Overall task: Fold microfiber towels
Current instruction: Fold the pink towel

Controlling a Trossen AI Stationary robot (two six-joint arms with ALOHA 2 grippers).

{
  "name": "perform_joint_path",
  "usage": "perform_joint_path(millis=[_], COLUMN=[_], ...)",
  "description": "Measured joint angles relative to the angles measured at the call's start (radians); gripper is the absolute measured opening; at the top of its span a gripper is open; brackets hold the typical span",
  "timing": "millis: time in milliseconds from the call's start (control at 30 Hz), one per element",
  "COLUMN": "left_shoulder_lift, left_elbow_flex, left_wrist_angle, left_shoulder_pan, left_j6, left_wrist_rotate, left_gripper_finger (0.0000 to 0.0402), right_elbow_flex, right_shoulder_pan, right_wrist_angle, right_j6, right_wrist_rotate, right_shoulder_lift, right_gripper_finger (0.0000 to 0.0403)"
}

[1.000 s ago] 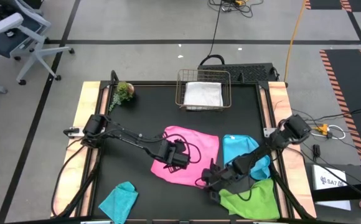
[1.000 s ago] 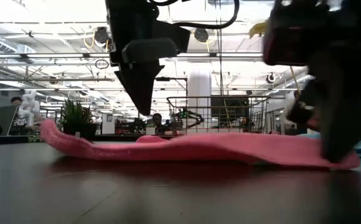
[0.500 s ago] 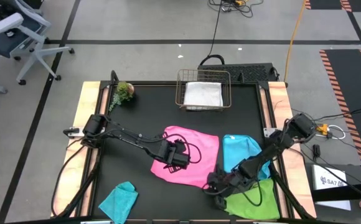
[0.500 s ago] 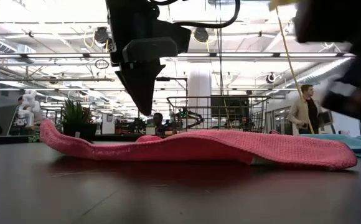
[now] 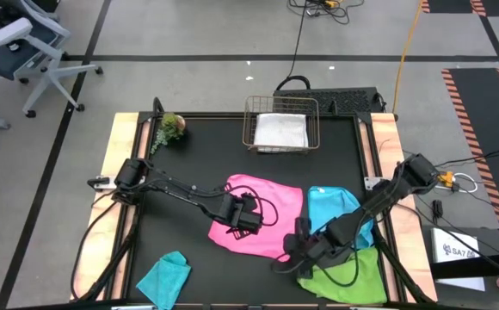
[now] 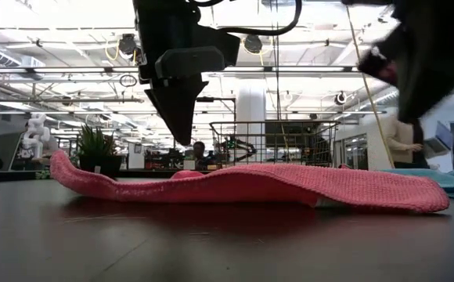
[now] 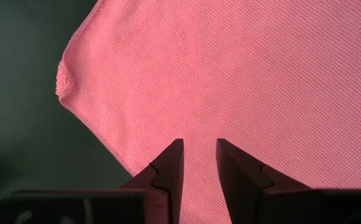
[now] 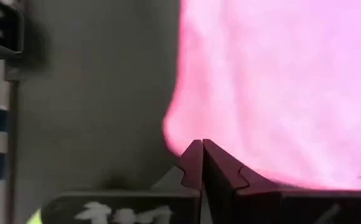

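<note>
While the high view hides both tips, left tool spread above pink towel, right tool pressed together, empty.

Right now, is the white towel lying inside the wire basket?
Yes. In the high view the white towel lies inside the wire basket at the far edge of the table.

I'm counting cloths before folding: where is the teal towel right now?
In the high view the teal towel lies crumpled at the table's near left corner, apart from the hot pink towel.
</note>
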Motion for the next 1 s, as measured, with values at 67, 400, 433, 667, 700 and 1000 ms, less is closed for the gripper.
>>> perform_joint_path(millis=[67,400,433,667,700,1000], left_shoulder_lift=[0.0,0.0,0.0,0.0,0.0,0.0], left_elbow_flex=[0.0,0.0,0.0,0.0,0.0,0.0], left_wrist_angle=[0.0,0.0,0.0,0.0,0.0,0.0], left_shoulder_pan=[0.001,0.001,0.001,0.001,0.001,0.001], left_j6=[0.0,0.009,0.012,0.017,0.017,0.027], left_wrist_rotate=[0.0,0.0,0.0,0.0,0.0,0.0], left_gripper_finger=[0.0097,0.0097,0.0097,0.0097,0.0097,0.0097], right_elbow_flex=[0.012,-0.007,-0.007,-0.007,-0.007,-0.02], right_shoulder_pan=[-0.012,-0.022,-0.023,-0.03,-0.033,-0.033], right_wrist_angle=[-0.01,0.037,0.045,0.069,0.069,0.145], right_j6=[-0.017,0.024,0.034,0.048,0.048,0.079], right_wrist_rotate=[0.006,-0.001,-0.001,0.003,0.002,0.0], right_shoulder_lift=[0.0,0.046,0.053,0.084,0.088,0.104], right_gripper_finger=[0.0,0.0,0.0,0.0,0.0,0.0])
